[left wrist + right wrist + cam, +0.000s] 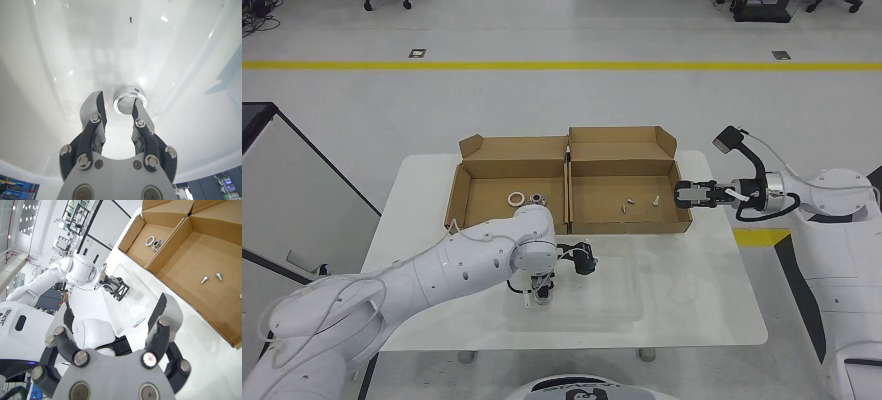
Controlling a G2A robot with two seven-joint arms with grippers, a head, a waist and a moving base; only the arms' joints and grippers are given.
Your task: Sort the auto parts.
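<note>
Two bolts (pixel 204 280), maybe a third, in cardboard box (pixel 198 253).

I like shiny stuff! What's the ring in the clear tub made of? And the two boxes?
The ring looks like bare metal, maybe steel or aluminium: silvery, with bright polished edges. The boxes look like plain brown cardboard: dull, with folded flaps.

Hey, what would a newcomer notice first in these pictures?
Probably the left gripper, open at a metal ring in the clear tub at the near side of the table. Then, farther back, the left cardboard box holding another ring and a flanged part, and the right cardboard box holding bolts, with the open right gripper at its outer wall.
</note>
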